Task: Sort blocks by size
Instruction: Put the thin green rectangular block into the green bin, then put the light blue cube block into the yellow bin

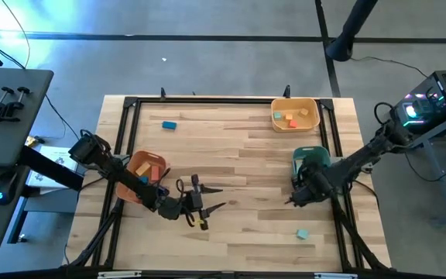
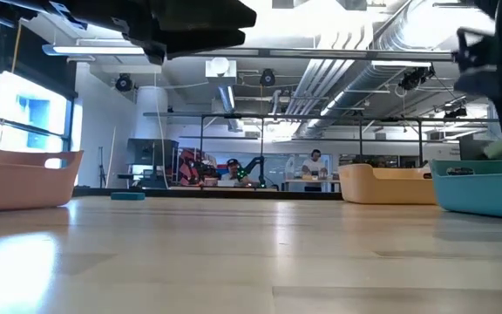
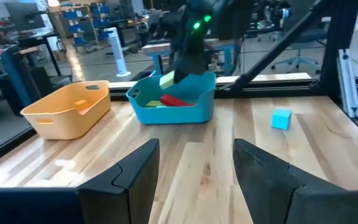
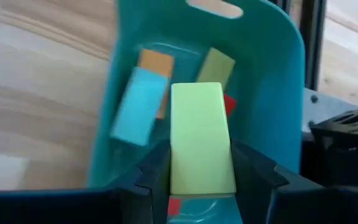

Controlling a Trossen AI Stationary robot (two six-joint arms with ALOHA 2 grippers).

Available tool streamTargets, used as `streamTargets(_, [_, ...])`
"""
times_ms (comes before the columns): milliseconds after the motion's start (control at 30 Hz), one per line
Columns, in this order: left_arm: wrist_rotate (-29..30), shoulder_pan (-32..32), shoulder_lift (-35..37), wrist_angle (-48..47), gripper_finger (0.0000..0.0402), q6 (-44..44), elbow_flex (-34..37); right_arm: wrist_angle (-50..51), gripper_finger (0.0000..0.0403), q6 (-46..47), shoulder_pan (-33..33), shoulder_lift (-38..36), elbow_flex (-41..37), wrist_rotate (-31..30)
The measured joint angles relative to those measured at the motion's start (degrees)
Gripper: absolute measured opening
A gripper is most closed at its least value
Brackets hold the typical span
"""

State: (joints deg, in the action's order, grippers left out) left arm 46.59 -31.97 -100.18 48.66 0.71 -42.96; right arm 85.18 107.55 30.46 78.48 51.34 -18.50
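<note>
Right pincer [image 4: 201, 177] grips light green bar [image 4: 201, 140] above teal bin [image 4: 278, 37]; early release risks bounce-out. Left pincer [image 3: 194, 168] open.

Bright overhead glare, blurred right-wrist view.

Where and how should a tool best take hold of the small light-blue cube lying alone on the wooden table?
Grip the small light-blue cube across two opposite flat side faces, coming straight down from above. It sits flat on the wooden table with open space all round, apart from the teal plastic bin, so any pair of sides looks reachable.
</note>
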Motion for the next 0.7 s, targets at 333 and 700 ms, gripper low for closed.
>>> streamTargets(333, [-0.14,0.00,0.00,-0.57,0.0193,0.00,0.00,-6.85,0.0141,-11.21,-10.46,0.59,-8.10,4.99])
streamTargets(700, [-0.15,0.43,0.03,-0.88,0.0193,-0.73,0.00,2.08,0.0266,-18.29,-9.80,0.50,2.05,2.82])
